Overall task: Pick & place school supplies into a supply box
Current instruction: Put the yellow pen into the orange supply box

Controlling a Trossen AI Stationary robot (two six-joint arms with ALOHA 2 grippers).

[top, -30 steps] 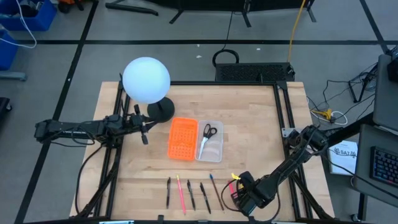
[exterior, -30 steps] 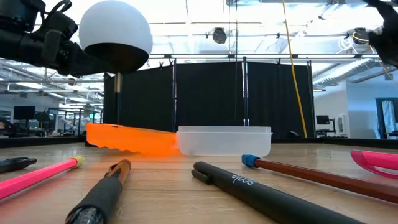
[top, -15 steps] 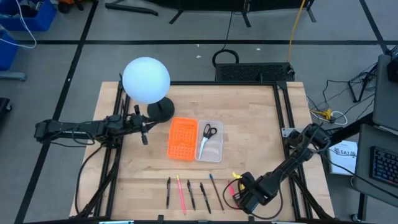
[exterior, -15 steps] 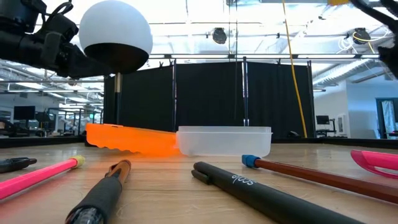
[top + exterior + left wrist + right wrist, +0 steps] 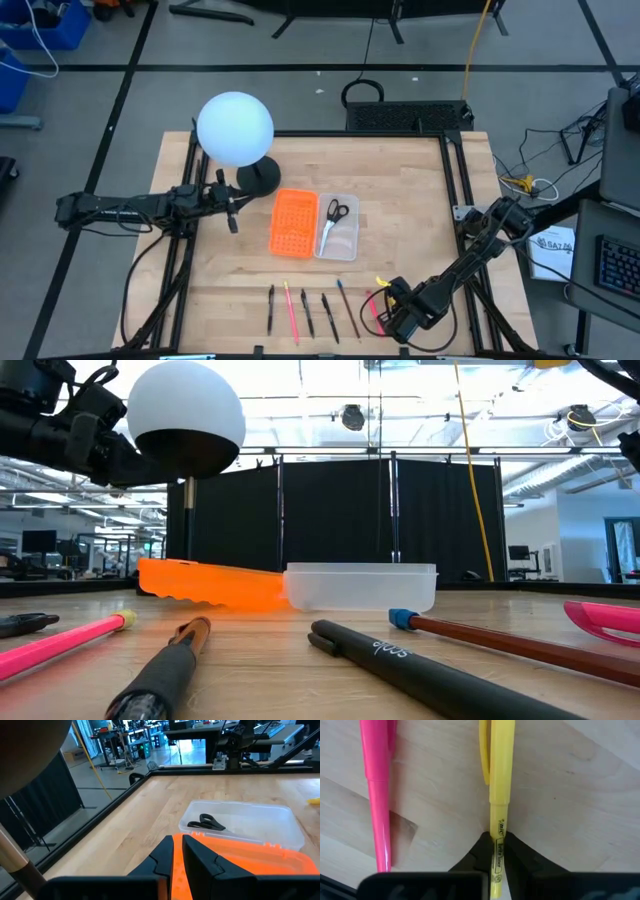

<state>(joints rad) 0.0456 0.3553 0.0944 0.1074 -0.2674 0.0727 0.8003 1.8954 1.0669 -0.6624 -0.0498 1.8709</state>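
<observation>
Right gripper (image 5: 496,851) clamping yellow highlighter (image 5: 497,780) near its end; light, stiff, slick barrel, prob better gripped mid-body. Left gripper (image 5: 178,851) clenched, idling w/o load.

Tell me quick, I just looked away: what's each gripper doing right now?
Left gripper: closed, empty, raised beside the orange tray.
Right gripper: closed on the yellow pen lying on the table.
</observation>
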